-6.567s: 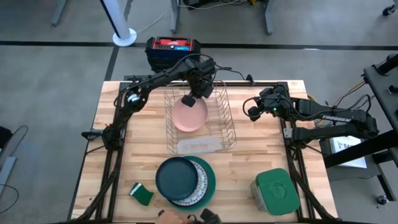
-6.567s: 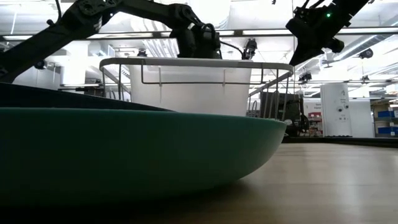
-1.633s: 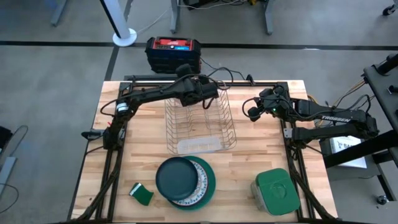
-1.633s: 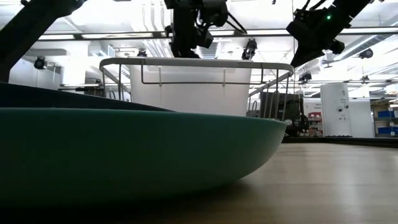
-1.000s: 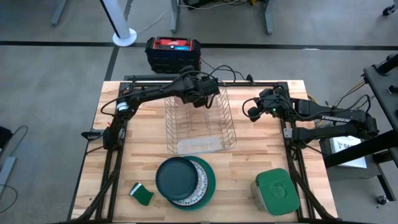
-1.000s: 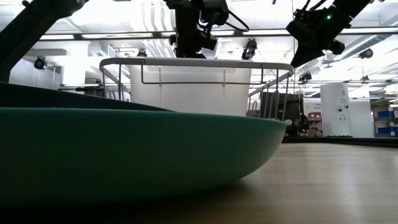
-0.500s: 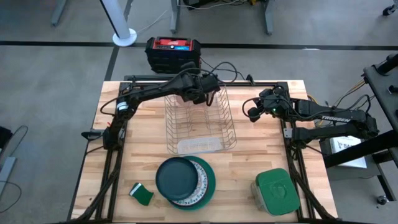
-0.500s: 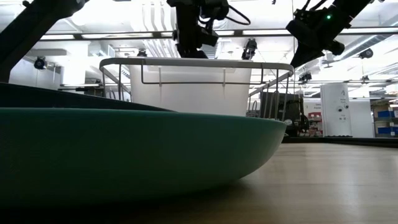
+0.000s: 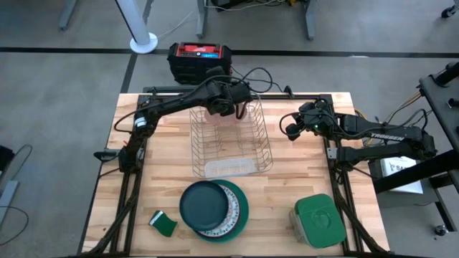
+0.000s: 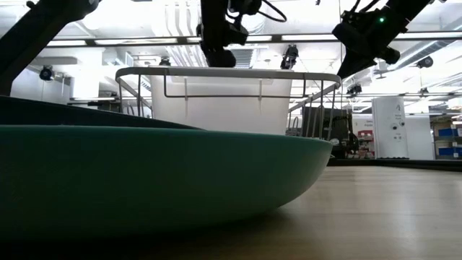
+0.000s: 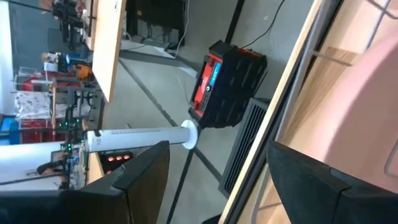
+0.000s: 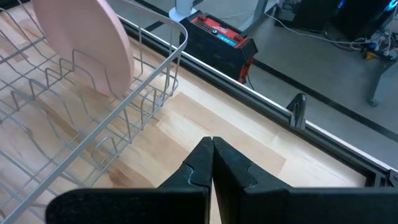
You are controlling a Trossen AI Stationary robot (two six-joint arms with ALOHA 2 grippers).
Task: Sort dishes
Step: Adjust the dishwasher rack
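Observation:
The salmon-pink plate (image 12: 87, 43) stands on edge between the wires at the far end of the wire dish rack (image 9: 229, 140). My left gripper (image 11: 217, 186) hangs open just above and beyond the plate's rim (image 11: 367, 118) and touches nothing. Near the table's front edge lies a stack: the dark teal plate (image 9: 203, 203) on the white ornamented plate (image 9: 231, 204), on the bright teal-green plate (image 10: 159, 173). My right gripper (image 12: 212, 149) is shut and empty. It hovers right of the rack's far end.
A square container with a green lid (image 9: 315, 218) stands at the near right. A small green sponge (image 9: 163, 224) lies at the near left. A white tray (image 9: 228, 168) sits at the rack's near end. Off the table's far edge, a red-and-black box (image 9: 201, 59) stands on the floor.
My left gripper has risen above the rack's far end and drawn slightly toward the table's far edge. The pink plate stays standing in the rack.

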